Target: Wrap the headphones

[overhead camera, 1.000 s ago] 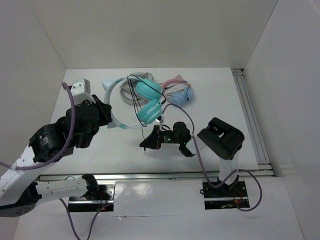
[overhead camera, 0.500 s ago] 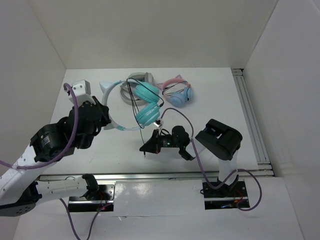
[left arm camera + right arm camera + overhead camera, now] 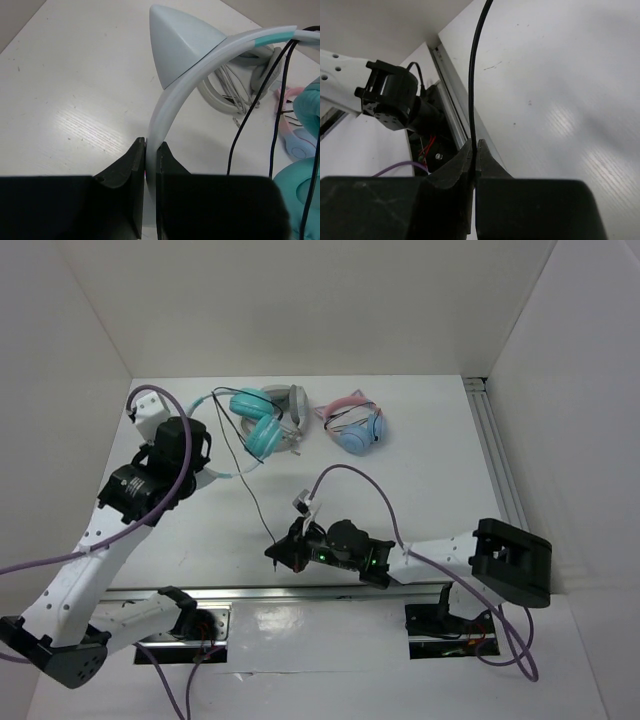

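The left hand [image 3: 151, 150] is found shut on the pale headband [image 3: 175, 90] of the teal headphones [image 3: 255, 422], located at the far left of the worktop [image 3: 440, 480], overlapping a grey set [image 3: 297, 397]. The right hand [image 3: 475, 150] is clamped on the single black cable [image 3: 472, 75]. A pink set [image 3: 357, 427] is noted apart. Three sets are counted.

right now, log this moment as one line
task: wrap headphones | left gripper: shut on headband | right gripper: shut on cable | cable: runs from headphones to right gripper
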Action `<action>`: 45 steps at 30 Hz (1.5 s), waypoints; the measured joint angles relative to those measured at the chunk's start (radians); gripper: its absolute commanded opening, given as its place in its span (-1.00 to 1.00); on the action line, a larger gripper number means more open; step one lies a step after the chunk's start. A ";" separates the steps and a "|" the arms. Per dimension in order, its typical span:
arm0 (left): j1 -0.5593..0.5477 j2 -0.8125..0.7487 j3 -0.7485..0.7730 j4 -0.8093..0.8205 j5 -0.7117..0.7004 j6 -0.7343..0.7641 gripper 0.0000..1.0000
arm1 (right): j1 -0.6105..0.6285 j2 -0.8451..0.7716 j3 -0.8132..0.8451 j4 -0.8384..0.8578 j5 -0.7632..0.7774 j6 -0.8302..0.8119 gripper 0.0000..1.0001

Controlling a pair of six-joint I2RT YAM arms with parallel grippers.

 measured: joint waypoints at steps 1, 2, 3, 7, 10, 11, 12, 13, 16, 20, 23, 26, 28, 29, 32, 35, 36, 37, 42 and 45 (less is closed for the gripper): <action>0.031 0.006 -0.006 0.013 0.027 0.016 -1.00 | 0.010 -0.015 0.019 -0.051 0.032 -0.009 -1.00; 0.056 0.011 -0.012 0.027 0.047 0.033 -1.00 | 0.019 -0.028 0.038 -0.095 0.057 -0.021 -1.00; 0.074 0.015 -0.016 0.037 0.058 0.042 -1.00 | 0.027 -0.038 0.060 -0.141 0.078 -0.031 -1.00; 0.085 0.036 -0.019 0.075 0.081 0.098 -1.00 | 0.048 -0.047 0.163 -0.299 0.115 -0.079 -1.00; 0.019 0.065 -0.026 0.082 0.033 0.120 -1.00 | 0.061 -0.047 0.255 -0.401 0.116 -0.113 -1.00; -0.002 0.076 -0.031 0.081 0.022 0.125 -1.00 | 0.065 -0.047 0.293 -0.438 0.116 -0.126 -1.00; -0.018 0.085 -0.036 0.079 0.019 0.131 -1.00 | 0.069 -0.047 0.327 -0.464 0.117 -0.138 -1.00; -0.031 0.092 -0.045 0.079 0.019 0.137 -1.00 | 0.077 -0.048 0.365 -0.496 0.125 -0.154 -1.00; -0.031 0.099 -0.081 0.072 0.008 0.142 -1.00 | 0.103 -0.052 0.462 -0.576 0.146 -0.196 -1.00; -0.025 0.099 -0.107 0.056 -0.008 0.156 -1.00 | 0.118 -0.074 0.545 -0.692 0.197 -0.251 -1.00; -0.019 0.097 -0.108 0.057 -0.004 0.169 -1.00 | 0.118 -0.077 0.608 -0.779 0.254 -0.291 -1.00; 0.010 0.083 -0.108 0.062 0.025 0.183 -1.00 | 0.121 -0.080 0.642 -0.853 0.306 -0.321 -1.00; 0.055 0.062 -0.108 0.066 0.052 0.198 -1.00 | 0.128 -0.082 0.649 -0.903 0.338 -0.337 -1.00; 0.077 0.053 -0.108 0.069 0.061 0.200 -1.00 | 0.134 -0.082 0.649 -0.922 0.349 -0.341 -1.00; 0.161 0.042 -0.092 0.077 0.100 0.220 -1.00 | 0.159 -0.082 0.649 -0.974 0.372 -0.345 -1.00; 0.242 0.053 -0.065 0.082 0.146 0.228 -1.00 | 0.189 -0.087 0.634 -0.988 0.387 -0.348 -1.00; 0.259 0.055 -0.060 0.082 0.163 0.233 -1.00 | 0.193 -0.089 0.626 -0.990 0.389 -0.348 -1.00; 0.276 0.056 -0.055 0.082 0.181 0.241 -1.00 | 0.195 -0.091 0.617 -0.992 0.391 -0.348 -1.00; 0.296 0.066 -0.051 0.084 0.233 0.260 -1.00 | 0.198 -0.098 0.590 -1.007 0.391 -0.347 -1.00; 0.288 0.069 -0.072 0.100 0.248 0.274 -1.00 | 0.199 -0.107 0.597 -1.012 0.389 -0.355 -1.00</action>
